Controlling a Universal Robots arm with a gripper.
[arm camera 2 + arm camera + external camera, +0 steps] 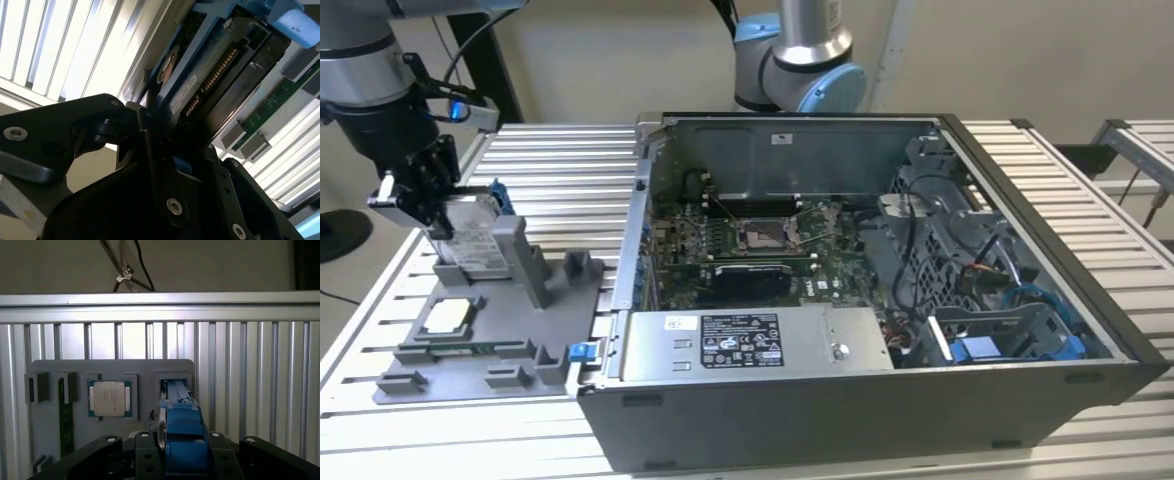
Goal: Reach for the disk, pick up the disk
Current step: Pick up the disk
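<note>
Exterior view: the arm (367, 80) stands over the exterior view's left part of the slatted table (560, 160), with the gripper (438, 215) at the upper end of the disk (471, 238). The disk stands upright on edge at the rear of the grey fixture (520, 345), just beside a tall post (511, 255) of that fixture. A silver square chip (447, 316) lies flat in a pocket of the fixture, nearer the camera. The open computer case (854, 405) sits just beside the fixture, toward the exterior view's right.

First wrist view, looking down along the disk: the blue bracket (180, 427) on the disk's edge sits between 2 black fingers (142, 455), 1 on each side, in line with a slot (175, 385) of the fixture. This view adds a green memory module (62, 412) seated in the fixture near the chip.

Second wrist view: this view adds the connector edge of the disk (210, 85) and shows 1 finger lying flat against its face. The jaws are clamped on the disk.

Limits: whether the disk's lower edge rests in the slot or hangs clear of it cannot be told, because the post and the disk itself cover that point. In both wrist views the gripper body cuts off the near end of the disk.
</note>
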